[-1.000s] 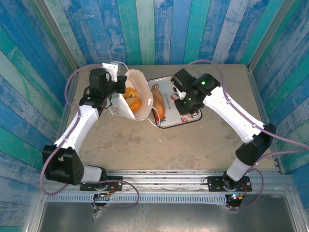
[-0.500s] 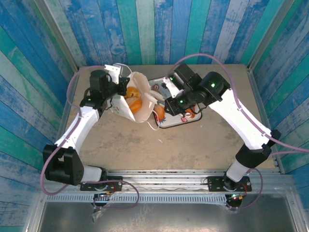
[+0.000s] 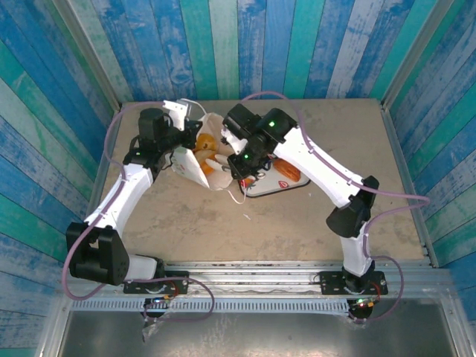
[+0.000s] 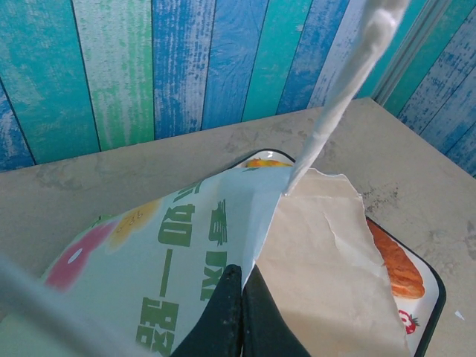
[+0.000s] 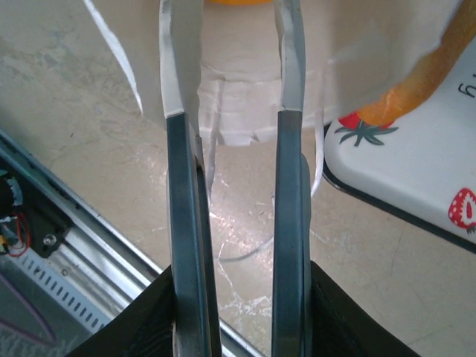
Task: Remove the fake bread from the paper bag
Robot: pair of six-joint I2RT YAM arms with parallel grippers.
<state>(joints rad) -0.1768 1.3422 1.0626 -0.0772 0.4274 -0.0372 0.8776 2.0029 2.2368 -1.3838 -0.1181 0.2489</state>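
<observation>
Your counter (image 3: pixel 223 230) carries the paper bag (image 3: pixel 190 166) at its far left. The bag is tipped so that its mouth faces the strawberry-print tray (image 3: pixel 291 187) just beside it.

Your left claw (image 3: pixel 177 140) is pinched shut on the bag's upper edge and lifts the mouth open. Hold that grip firm so the paper cannot sag over the contents.

Your right claw (image 3: pixel 242 158) is closed around the metal tongs (image 5: pixel 183 223). Their blades stand a narrow gap apart, with the tips at the bag's mouth.

Some fake bread (image 3: pixel 205 144) shows orange inside the bag, and more lies on the tray.

For this step:
- Let the tongs spread wider than a bun before you reach in.
- Slide them low along the bag's inner wall and straddle a single piece.
- Squeeze gently, because the glossy surface looks likely to slip.
- Steer clear of the thin loop handle (image 5: pixel 111 52) hanging near the blades, which could snag.
</observation>
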